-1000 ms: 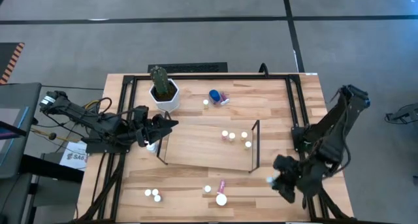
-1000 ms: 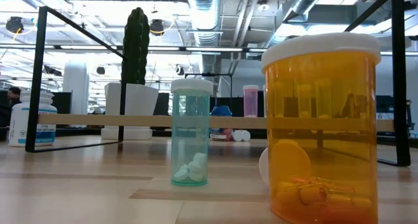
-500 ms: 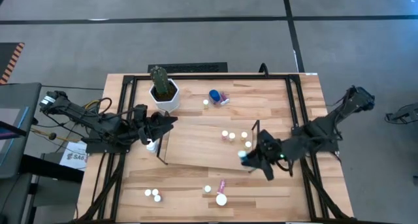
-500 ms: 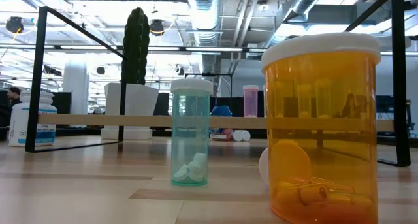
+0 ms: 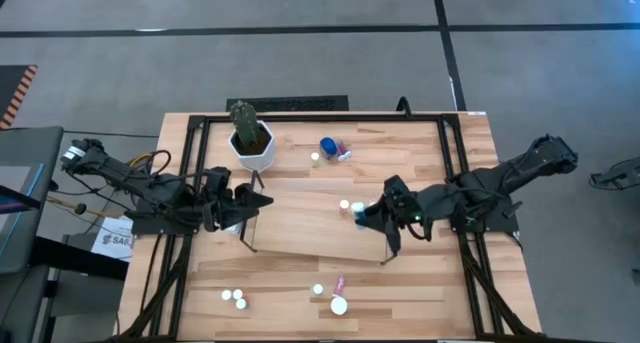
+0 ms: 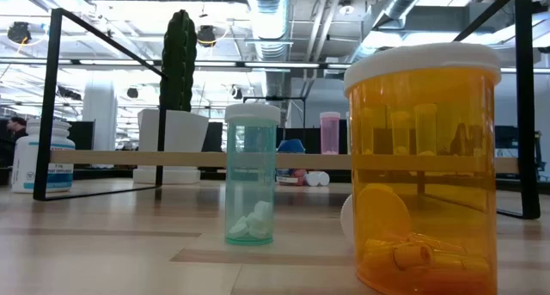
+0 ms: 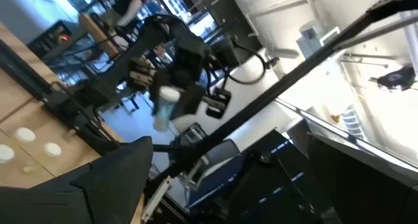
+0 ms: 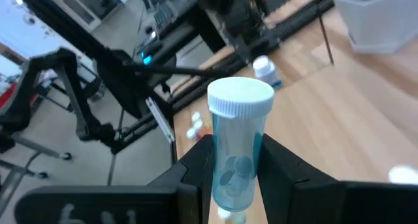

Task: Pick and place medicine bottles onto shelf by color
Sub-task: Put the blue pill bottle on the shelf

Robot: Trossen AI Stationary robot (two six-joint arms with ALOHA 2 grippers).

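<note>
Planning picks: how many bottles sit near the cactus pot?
3, right of the cactus pot: blue-capped bottle, pink bottle beside it, small white-capped bottle nearer the pot. More may be hidden.

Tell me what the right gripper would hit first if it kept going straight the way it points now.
Probably the white-capped bottle standing on the shelf. The right gripper, shut on a pale blue bottle, points across the shelf towards the left gripper. Height is unclear from above, so it might pass over that bottle.
</note>
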